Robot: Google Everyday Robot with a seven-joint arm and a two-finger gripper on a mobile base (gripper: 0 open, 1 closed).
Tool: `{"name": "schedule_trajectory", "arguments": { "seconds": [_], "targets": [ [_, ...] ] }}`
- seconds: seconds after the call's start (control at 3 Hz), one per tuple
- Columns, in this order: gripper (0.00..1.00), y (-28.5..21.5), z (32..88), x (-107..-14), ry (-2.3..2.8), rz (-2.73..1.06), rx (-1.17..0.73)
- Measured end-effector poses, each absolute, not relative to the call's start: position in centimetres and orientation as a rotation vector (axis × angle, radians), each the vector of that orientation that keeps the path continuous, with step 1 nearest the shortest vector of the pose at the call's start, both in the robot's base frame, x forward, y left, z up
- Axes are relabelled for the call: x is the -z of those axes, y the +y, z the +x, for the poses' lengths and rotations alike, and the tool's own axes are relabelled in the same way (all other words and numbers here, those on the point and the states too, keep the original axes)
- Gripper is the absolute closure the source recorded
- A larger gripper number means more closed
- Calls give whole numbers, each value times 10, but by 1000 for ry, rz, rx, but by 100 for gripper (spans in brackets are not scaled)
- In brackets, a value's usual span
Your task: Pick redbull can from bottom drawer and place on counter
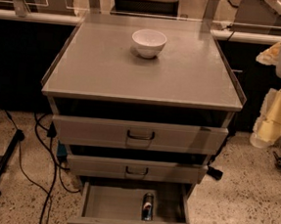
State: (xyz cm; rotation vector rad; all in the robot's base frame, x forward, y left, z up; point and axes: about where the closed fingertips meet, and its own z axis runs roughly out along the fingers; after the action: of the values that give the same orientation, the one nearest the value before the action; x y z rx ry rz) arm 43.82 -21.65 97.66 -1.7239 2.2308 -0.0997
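The redbull can (147, 206) lies on its side on the floor of the open bottom drawer (108, 202), right of the middle, with its length running front to back. The drawer is pulled out at the foot of the grey cabinet. The counter (105, 66) is the cabinet's flat grey top. My arm hangs at the right edge of the camera view, and its gripper (265, 131) is beside the cabinet's right side above the height of the upper drawer front. It is far from the can and holds nothing that I can see.
A white bowl (149, 42) stands on the counter near its back middle. Two grey drawer fronts with loop handles (140, 135) sit above the bottom drawer. Black cables (37, 173) and a dark stand leg (2, 168) lie on the floor at left. A pale ledge (36, 16) runs behind.
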Motion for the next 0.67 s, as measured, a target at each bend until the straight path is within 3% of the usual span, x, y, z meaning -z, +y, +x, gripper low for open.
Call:
{"name": "schedule_trajectory", "arguments": {
  "seconds": [0.33, 0.67],
  "targets": [
    [0, -217, 438, -977, 2231, -1724, 100],
    [17, -215, 438, -977, 2226, -1719, 104]
  ]
}}
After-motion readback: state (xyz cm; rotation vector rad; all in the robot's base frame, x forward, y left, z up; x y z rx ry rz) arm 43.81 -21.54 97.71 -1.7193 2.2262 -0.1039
